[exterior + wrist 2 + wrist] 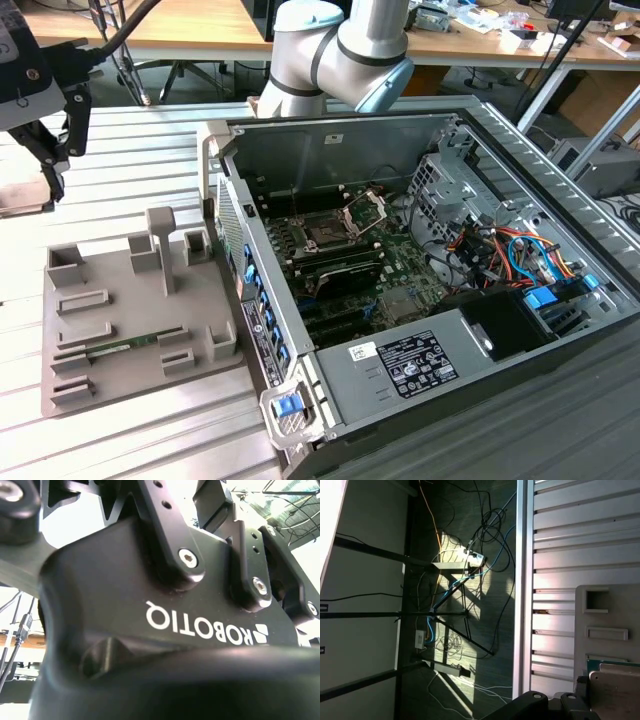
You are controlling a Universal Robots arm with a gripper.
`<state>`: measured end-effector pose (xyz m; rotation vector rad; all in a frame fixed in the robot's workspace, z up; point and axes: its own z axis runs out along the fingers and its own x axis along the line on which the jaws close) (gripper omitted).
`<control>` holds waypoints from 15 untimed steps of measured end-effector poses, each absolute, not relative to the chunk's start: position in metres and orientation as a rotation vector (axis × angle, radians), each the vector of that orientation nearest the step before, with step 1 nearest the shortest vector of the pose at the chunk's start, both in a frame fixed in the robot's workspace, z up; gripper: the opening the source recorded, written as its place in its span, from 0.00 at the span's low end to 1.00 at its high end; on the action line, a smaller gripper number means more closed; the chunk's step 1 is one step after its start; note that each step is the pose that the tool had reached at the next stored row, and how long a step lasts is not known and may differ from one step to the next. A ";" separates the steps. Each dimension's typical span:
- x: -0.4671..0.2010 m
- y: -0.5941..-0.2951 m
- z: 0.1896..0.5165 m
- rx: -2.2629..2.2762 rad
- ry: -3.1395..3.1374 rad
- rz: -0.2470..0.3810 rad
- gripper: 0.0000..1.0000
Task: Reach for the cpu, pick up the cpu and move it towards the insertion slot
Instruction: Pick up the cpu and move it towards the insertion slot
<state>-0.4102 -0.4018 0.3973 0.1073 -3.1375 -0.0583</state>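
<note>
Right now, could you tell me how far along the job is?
Done: nothing sure. In hand: the claw hangs at the exterior view's left, far from the case; what may be the cpu shows beside it in the first wrist view, whether held I cannot tell. Left: the slot looks empty.

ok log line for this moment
gripper: near cpu, grasp unclear | cpu: by grey tray | insertion slot: bracket raised, far from gripper

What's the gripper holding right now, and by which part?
Cannot tell. The gripper is at the exterior view's far left; the first wrist view shows the cpu close to it, but any contact is hidden.
</note>
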 end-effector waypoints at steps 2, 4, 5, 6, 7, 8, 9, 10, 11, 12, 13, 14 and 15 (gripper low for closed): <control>-0.410 -0.402 0.397 0.107 -3.137 -0.058 0.55; -0.409 -0.402 0.397 0.107 -3.137 -0.058 0.55; -0.409 -0.402 0.397 0.107 -3.137 -0.058 0.55; -0.409 -0.402 0.397 0.107 -3.137 -0.058 0.55; -0.408 -0.402 0.397 0.107 -3.137 -0.058 0.55; -0.408 -0.402 0.397 0.107 -3.138 -0.058 0.55; -0.408 -0.402 0.397 0.107 -3.138 -0.058 0.55; -0.407 -0.402 0.397 0.107 -3.138 -0.058 0.55; -0.407 -0.402 0.397 0.107 -3.137 -0.058 0.55; -0.407 -0.402 0.397 0.107 -3.137 -0.058 0.55; -0.406 -0.402 0.397 0.107 -3.138 -0.058 0.55; -0.406 -0.402 0.397 0.107 -3.137 -0.058 0.55; -0.405 -0.402 0.397 0.107 -3.137 -0.058 0.55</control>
